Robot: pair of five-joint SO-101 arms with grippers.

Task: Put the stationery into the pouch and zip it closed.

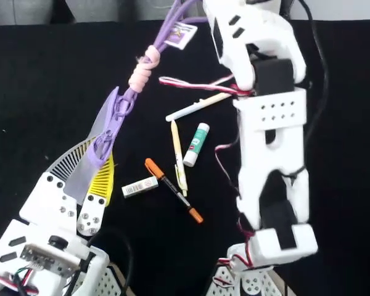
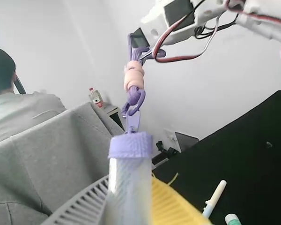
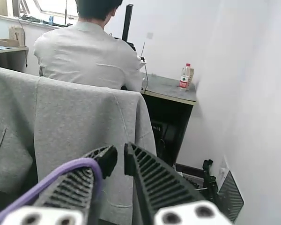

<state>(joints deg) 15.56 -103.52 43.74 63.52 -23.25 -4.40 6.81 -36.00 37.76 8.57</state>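
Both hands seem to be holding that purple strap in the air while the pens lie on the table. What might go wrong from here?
The purple strap is stretched between the left hand, which grips the pouch, and the right hand; more pull may make it slip free. The orange marker, glue stick and eraser lie loose beside the right arm; a sweep might scatter them.
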